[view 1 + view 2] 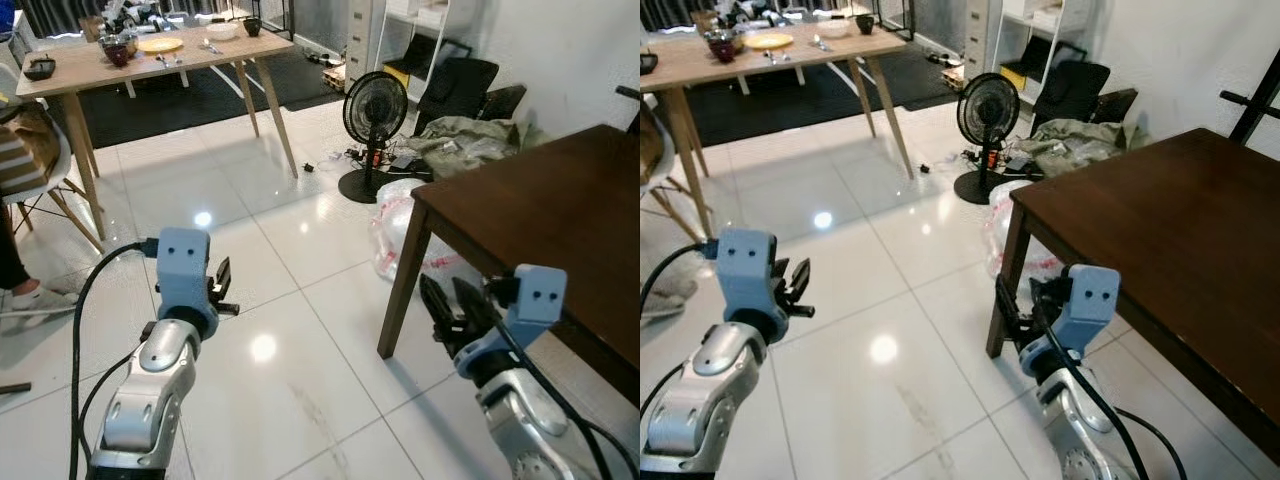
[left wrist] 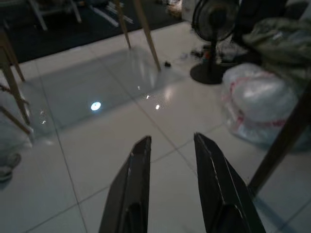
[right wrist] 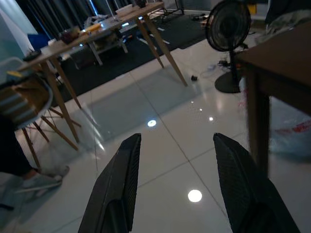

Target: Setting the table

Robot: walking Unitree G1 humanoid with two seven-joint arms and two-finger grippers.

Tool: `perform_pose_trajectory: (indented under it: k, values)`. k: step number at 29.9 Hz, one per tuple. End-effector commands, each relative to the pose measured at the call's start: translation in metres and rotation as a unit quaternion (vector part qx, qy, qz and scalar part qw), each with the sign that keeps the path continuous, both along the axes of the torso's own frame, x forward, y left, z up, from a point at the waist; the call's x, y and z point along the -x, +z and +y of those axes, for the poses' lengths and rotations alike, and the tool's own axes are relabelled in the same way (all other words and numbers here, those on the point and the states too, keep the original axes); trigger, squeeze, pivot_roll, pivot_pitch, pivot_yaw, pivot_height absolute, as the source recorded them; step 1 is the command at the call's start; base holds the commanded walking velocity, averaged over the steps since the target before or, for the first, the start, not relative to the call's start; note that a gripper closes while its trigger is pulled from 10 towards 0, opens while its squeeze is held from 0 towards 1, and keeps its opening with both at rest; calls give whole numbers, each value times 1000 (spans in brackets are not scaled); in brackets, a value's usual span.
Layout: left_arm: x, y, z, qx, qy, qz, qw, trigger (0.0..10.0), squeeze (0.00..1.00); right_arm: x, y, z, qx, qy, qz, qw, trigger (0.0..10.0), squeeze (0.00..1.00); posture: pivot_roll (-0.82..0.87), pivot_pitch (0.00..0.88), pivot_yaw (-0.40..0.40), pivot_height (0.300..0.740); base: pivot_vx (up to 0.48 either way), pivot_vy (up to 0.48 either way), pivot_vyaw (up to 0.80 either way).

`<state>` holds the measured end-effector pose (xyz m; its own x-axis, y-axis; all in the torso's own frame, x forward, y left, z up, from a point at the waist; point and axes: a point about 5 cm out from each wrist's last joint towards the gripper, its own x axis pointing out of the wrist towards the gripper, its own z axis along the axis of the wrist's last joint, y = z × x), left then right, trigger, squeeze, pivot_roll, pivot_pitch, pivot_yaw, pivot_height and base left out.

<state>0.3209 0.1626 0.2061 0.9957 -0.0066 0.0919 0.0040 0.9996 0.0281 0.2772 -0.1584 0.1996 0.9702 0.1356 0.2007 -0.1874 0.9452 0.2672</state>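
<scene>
A light wooden table [image 1: 90, 65] stands far off at the back left. On it are a yellow plate [image 1: 160, 44], a dark bowl [image 1: 117, 52], a white bowl [image 1: 222, 31], a black bowl [image 1: 40, 68] and some cutlery [image 1: 210, 47]. A bare dark brown table [image 1: 560, 200] is close on my right. My left gripper [image 1: 222, 280] hangs open over the white floor tiles, holding nothing. Beside the dark table's near leg, my right gripper [image 1: 445, 300] is open and holds nothing too. In the wrist views, both the left gripper [image 2: 171, 138] and the right gripper [image 3: 175, 136] point along the floor toward the wooden table.
A black floor fan [image 1: 375, 110] and a white plastic bag [image 1: 395, 230] stand between the two tables. A person sits on a white chair [image 1: 45, 180] at the left, one shoe [image 1: 35, 297] on the floor. Behind the fan are a cloth pile [image 1: 470, 140] and a black chair [image 1: 455, 85].
</scene>
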Motion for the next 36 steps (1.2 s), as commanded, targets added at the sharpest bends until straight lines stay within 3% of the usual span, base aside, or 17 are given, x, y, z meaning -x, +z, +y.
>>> perform_pose_trajectory:
  k: [1, 21, 27, 36]
  values:
    - [0, -4, 0, -2, 4, 6, 1000, 10000, 0, 1, -3, -3, 2, -8, 6, 1000, 10000, 0, 24, 120, 107, 740, 480, 0, 0]
    - [-3, -2, 0, -5, 7, -3, 1000, 10000, 0, -2, -2, 1, 0, 1, -4, 1000, 10000, 0, 34, 119, 113, 740, 480, 0, 0]
    - [-4, -1, 0, -5, 8, -4, 1000, 10000, 0, -3, 0, 5, 1, 11, -9, 1000, 10000, 0, 37, 115, 113, 740, 480, 0, 620]
    - [-4, -1, 0, -5, 7, -5, 1000, 10000, 0, -5, 0, 6, -5, 12, -10, 1000, 10000, 0, 39, 108, 115, 740, 480, 0, 0]
